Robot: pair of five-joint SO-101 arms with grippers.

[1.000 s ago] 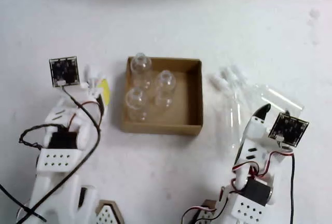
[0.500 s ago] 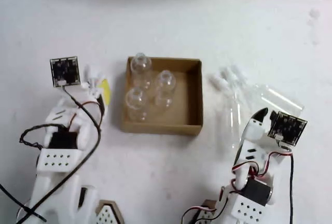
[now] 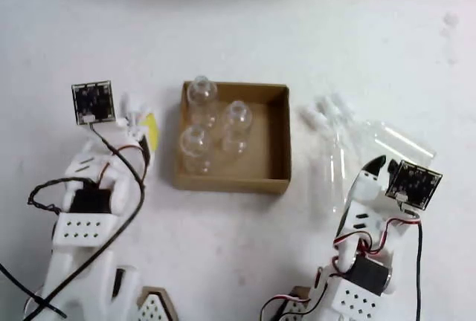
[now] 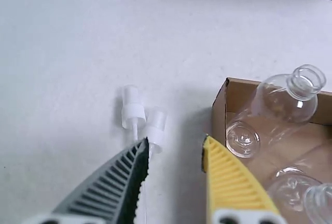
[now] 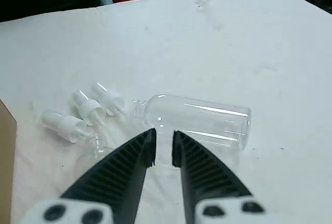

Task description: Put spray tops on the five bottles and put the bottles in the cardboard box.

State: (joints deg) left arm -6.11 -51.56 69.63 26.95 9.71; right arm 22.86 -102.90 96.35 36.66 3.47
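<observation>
The cardboard box (image 3: 277, 137) sits mid-table and holds three clear bottles (image 3: 223, 124) that have no tops. My left gripper (image 4: 174, 149) is open just beside the box's left wall, with two white spray tops (image 4: 134, 111) lying on the table just beyond its fingertips. My right gripper (image 5: 163, 140) hovers with only a narrow gap and nothing in it. It is over a clear bottle lying on its side (image 5: 199, 120). A second lying bottle (image 5: 93, 147) shows its neck beside the fingers. Three spray tops (image 5: 88, 107) lie near them.
The white table (image 3: 238, 31) runs open behind the box and in front of it between the two arms. A black cable (image 3: 44, 195) loops beside the left arm. The box wall (image 4: 220, 99) stands close to my left gripper's yellow finger (image 4: 228, 182).
The right gripper has drawn back slightly toward its base and turned a little. The left arm, the box and the bottles stay where they were.
</observation>
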